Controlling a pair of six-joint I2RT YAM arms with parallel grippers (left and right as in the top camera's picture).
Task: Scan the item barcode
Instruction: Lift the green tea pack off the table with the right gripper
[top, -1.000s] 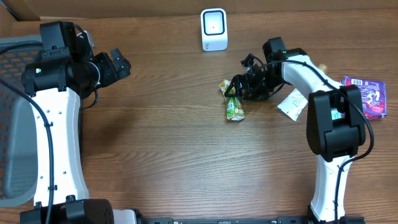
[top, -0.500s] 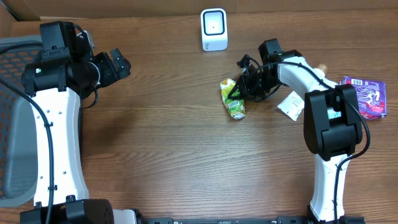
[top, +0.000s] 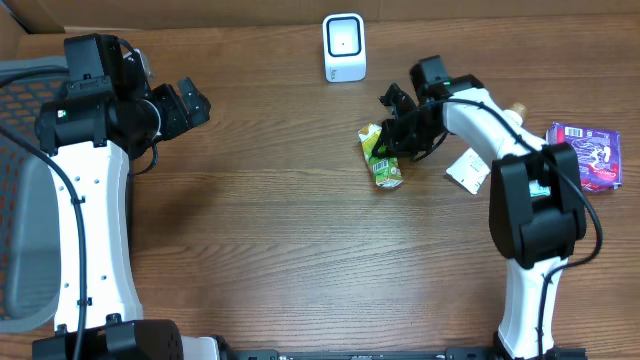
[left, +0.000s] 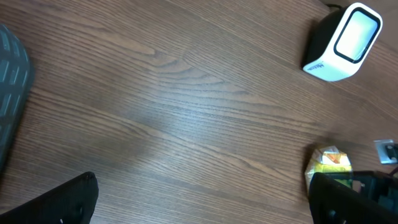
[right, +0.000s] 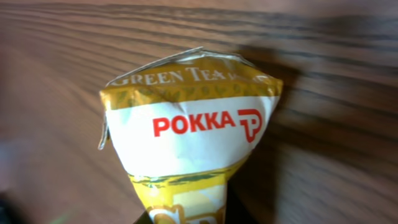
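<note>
Green tea carton (top: 381, 162): is lying on its side on the robot's side of the scanner (top: 344, 47) and a little to the scanner's right; in the right wrist view its folded end is filling the frame, showing "POKKA" in red under "GREEN TEA"
Right gripper (top: 393, 140): is clamping the carton around its middle, fingers drawn together on it; the wrist view is hardly showing the fingers themselves
Left gripper (top: 193, 103): is hanging over bare wood well to the left of the scanner, fingers standing wide apart and holding nothing
Scanner: is standing upright at the far side of the table (top: 280, 230), its pale window facing out over the wood
White packet (top: 468, 168): is lying further right of the scanner than the carton, just beside the right arm
Purple packet (top: 588, 155): is lying furthest right of the scanner, well apart from the carton
</note>
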